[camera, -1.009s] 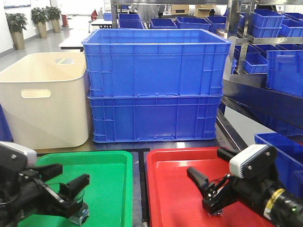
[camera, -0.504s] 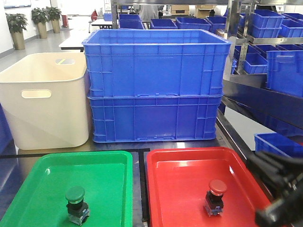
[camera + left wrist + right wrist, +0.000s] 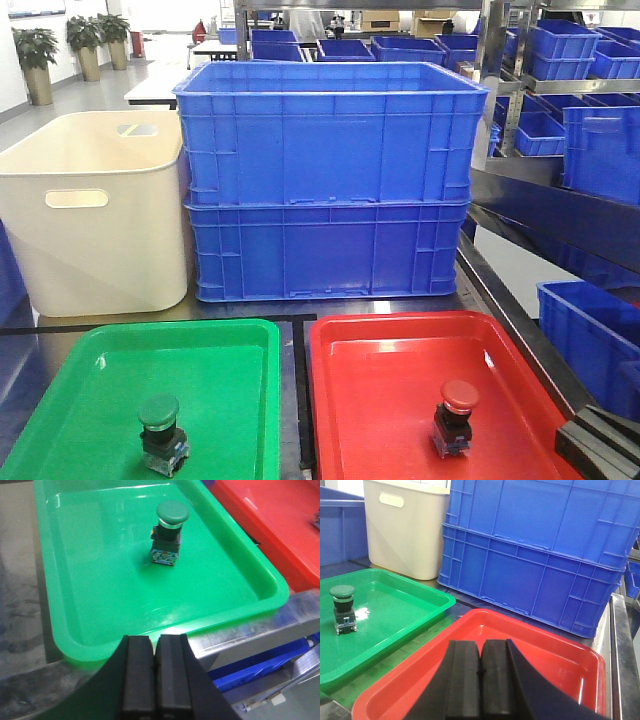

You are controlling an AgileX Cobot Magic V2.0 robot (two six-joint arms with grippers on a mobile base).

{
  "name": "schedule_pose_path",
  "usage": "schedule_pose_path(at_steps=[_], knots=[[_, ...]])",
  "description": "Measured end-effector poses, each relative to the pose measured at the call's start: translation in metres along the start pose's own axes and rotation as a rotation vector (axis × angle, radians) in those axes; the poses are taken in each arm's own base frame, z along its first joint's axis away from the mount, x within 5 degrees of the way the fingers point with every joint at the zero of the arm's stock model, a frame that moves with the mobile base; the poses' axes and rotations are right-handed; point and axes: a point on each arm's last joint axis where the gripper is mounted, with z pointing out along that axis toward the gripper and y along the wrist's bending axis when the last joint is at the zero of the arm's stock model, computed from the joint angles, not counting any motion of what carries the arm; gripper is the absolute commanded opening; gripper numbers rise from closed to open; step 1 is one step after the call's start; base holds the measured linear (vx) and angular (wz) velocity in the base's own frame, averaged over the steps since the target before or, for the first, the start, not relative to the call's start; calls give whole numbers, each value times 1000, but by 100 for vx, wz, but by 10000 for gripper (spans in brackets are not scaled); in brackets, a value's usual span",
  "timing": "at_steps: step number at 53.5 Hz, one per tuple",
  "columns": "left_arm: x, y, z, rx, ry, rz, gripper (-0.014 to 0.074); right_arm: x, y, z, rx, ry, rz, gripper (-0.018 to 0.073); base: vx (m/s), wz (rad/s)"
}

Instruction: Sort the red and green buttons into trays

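Note:
The green button (image 3: pixel 160 433) stands upright in the green tray (image 3: pixel 230 350), free of any gripper. The red button (image 3: pixel 455 415) stands upright in the red tray (image 3: pixel 380 345), also untouched. In the left wrist view my left gripper (image 3: pixel 155 642) is shut and empty, just outside the near rim of the green tray (image 3: pixel 100 605), well back from the green button (image 3: pixel 170 534). My right gripper (image 3: pixel 480 647) is shut and empty over the near part of the red tray (image 3: pixel 555 650). The red button is hidden in that view; the green button (image 3: pixel 342 607) shows at left.
Two stacked blue crates (image 3: pixel 325 180) and a cream tub (image 3: pixel 95 210) stand right behind the trays. More blue crates fill the shelving (image 3: pixel 585 120) on the right. Part of the right arm (image 3: pixel 600 450) shows at the bottom right corner. A narrow dark gap (image 3: pixel 300 400) separates the trays.
Both grippers, open around the buttons a second ago, have pulled back towards the camera, the left one out of the front view. The buttons stay standing in their trays.

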Motion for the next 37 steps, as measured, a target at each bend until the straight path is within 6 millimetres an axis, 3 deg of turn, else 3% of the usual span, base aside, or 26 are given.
schedule_pose_path(at_steps=[26, 37], knots=[[2, 3, 3, -23, -27, 60, -5, 0, 0, 0, -1, 2, -2, -12, 0, 0], [30, 15, -1, -138, -273, 140, -5, 0, 0, 0, -1, 2, -2, -12, 0, 0]])
